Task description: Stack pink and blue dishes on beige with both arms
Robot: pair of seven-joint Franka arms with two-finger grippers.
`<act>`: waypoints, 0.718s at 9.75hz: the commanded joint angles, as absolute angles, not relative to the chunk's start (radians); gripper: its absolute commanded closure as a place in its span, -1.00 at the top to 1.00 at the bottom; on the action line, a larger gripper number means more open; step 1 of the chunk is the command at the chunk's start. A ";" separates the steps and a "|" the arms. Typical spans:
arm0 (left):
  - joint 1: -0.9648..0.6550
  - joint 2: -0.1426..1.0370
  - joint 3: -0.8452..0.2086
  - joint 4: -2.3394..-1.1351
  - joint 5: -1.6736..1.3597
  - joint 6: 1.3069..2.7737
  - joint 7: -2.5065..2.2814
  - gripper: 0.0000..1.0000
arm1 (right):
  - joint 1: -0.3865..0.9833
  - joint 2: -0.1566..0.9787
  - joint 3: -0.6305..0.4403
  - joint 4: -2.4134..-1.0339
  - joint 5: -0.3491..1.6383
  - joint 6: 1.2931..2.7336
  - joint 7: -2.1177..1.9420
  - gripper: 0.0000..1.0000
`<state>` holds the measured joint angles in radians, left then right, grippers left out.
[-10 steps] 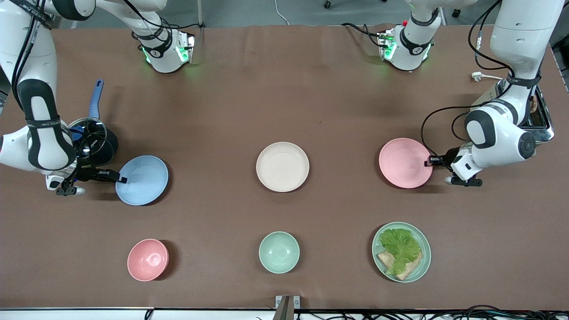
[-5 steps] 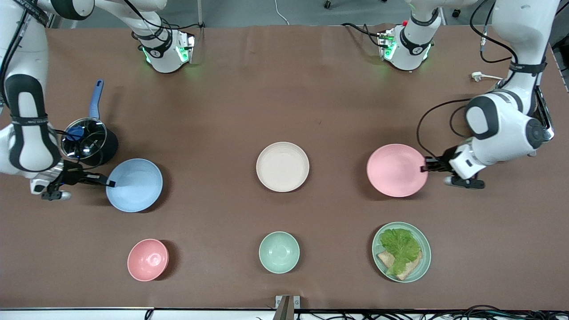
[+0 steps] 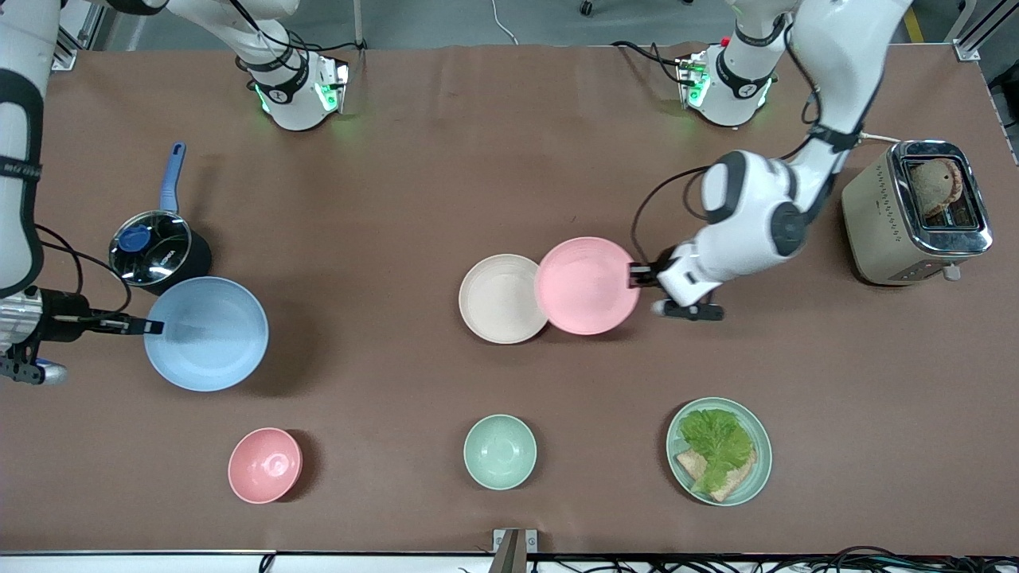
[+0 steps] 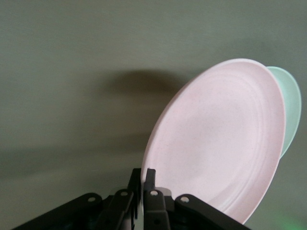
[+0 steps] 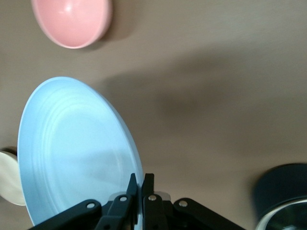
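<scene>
The beige plate [image 3: 501, 299] lies at the table's middle. My left gripper [image 3: 634, 274] is shut on the rim of the pink plate [image 3: 587, 285] and holds it in the air, overlapping the beige plate's edge on the left arm's side. In the left wrist view the fingers [image 4: 149, 178] pinch the pink plate [image 4: 220, 139]. My right gripper [image 3: 151, 325] is shut on the rim of the blue plate [image 3: 205, 333], which is raised over the table toward the right arm's end. The right wrist view shows the blue plate [image 5: 72, 148] clamped between the fingertips [image 5: 147, 181].
A lidded pot [image 3: 155, 251] with a blue handle stands beside the blue plate. Nearer the camera sit a pink bowl [image 3: 264, 465], a mint bowl [image 3: 500, 451] and a mint plate with lettuce and bread [image 3: 719, 451]. A toaster [image 3: 915, 211] stands at the left arm's end.
The left arm has carried the pink plate across to the beige plate's edge. The right arm has lifted the blue plate higher and drawn it toward the right arm's end.
</scene>
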<state>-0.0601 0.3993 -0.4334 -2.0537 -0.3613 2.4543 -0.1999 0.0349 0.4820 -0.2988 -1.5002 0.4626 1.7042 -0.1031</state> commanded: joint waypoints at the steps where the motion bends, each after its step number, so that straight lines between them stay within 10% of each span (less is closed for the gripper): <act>1: -0.069 0.564 -0.518 -1.961 -0.182 2.513 -0.453 -0.97 | 0.048 0.437 -0.116 -1.534 0.373 1.723 0.134 -0.99; 5: -0.101 0.686 -0.597 -1.873 0.128 2.531 -0.822 -0.85 | 0.073 0.440 0.183 -1.625 0.345 1.992 0.512 -0.99; 6: -0.104 0.684 -0.600 -1.865 0.147 2.533 -0.872 -0.38 | 0.087 0.434 0.245 -1.679 0.347 2.037 0.523 -0.99; 7: -0.118 0.667 -0.601 -1.865 0.150 2.531 -0.897 0.79 | 0.090 0.433 0.291 -1.725 0.347 2.083 0.532 -0.99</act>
